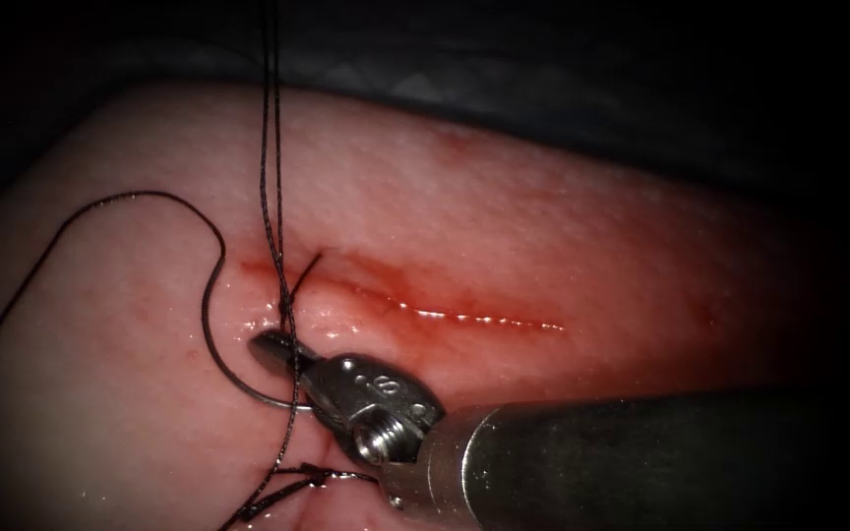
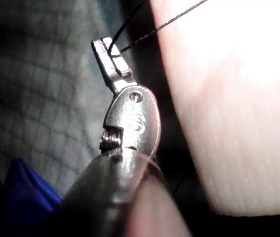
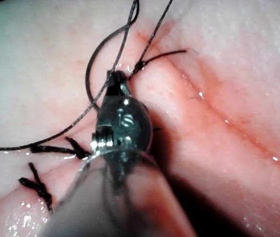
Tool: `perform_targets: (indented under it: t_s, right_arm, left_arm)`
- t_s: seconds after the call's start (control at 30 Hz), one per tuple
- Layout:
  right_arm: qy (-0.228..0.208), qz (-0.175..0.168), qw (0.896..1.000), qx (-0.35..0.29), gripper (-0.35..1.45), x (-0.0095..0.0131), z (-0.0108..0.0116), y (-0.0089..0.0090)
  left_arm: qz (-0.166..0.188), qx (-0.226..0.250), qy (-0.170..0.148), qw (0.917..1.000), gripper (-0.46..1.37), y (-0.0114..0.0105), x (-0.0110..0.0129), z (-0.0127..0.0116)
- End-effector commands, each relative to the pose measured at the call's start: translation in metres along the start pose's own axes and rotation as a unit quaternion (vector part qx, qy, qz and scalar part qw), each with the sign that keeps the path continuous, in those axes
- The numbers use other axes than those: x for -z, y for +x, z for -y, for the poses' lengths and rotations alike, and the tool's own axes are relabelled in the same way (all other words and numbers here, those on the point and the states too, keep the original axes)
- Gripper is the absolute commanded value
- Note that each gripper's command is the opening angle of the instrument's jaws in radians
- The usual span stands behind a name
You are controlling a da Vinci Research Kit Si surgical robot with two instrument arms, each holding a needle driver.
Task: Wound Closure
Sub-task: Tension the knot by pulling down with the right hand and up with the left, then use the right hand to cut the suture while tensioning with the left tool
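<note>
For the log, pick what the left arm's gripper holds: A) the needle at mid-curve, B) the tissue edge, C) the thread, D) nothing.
C: in the left wrist view the left gripper is shut on the thread, which runs taut from its tip, off to the side of the tissue.

The tissue (image 1: 543,226), a pale pink slab of pork belly, carries everything here. A cut (image 1: 425,310) runs across its surface, wet with red fluid (image 1: 366,285) that glistens along the line. Dark thread (image 1: 150,202) lies on the tissue left of the cut in 1 wide loop, and 2 strands rise straight up from a knot (image 1: 287,295) at the cut's left end. Cut ends of thread (image 1: 297,482) rest on the surface nearer the front edge. Behind the tissue lies a grey cloth (image 1: 445,69).
</note>
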Motion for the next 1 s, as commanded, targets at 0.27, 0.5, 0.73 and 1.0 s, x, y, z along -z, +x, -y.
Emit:
perform_targets:
  t_s: [0.27,0.5,0.73,1.0]
  right_arm:
    - [-0.016,-0.034,0.998,0.054,0.09,0.0,0.0002,0.0008]
    - [-0.02,-0.084,0.994,0.07,1.07,0.0009,0.0011,0.002]
    - [-0.039,-0.097,0.991,0.083,1.07,0.0022,0.0017,0.0025]
    - [-0.057,-0.115,0.988,0.087,1.03,0.0042,0.0015,0.0027]
  left_arm:
    - [-0.015,0.027,-0.018,0.9994,-0.35,0.0009,0.001,-0.0018]
    - [-0.038,0.059,-0.037,0.9968,-0.35,0.0028,0.0019,-0.0039]
    - [-0.052,0.082,-0.05,0.994,-0.35,0.0059,0.0035,-0.0047]
    - [-0.065,0.102,-0.064,0.9905,-0.35,0.0102,0.006,-0.0056]
